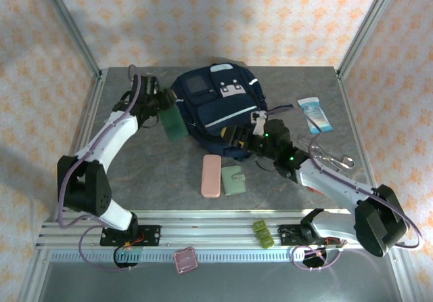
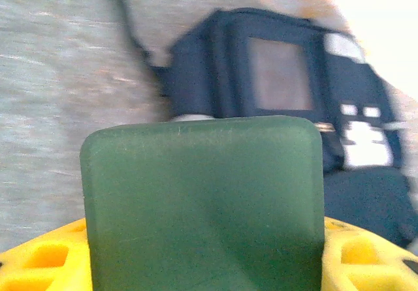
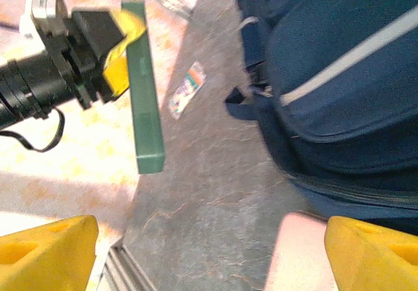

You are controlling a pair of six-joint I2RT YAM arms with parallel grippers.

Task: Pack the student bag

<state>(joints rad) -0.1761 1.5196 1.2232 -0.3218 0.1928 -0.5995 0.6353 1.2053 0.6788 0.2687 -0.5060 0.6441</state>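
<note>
Dark green case (image 2: 202,206) sits nearest in the left wrist view, clamped between the yellow fingers (image 2: 39,261) of the left gripper (image 1: 168,109). Seen from above, the student bag (image 1: 216,102) lies on the table (image 1: 149,173) just beside this gripper, at its 3 o'clock. The right gripper (image 3: 209,245) has its jaws wide apart and holds nothing. The bag is near it, at 1 o'clock in its wrist view.
</note>
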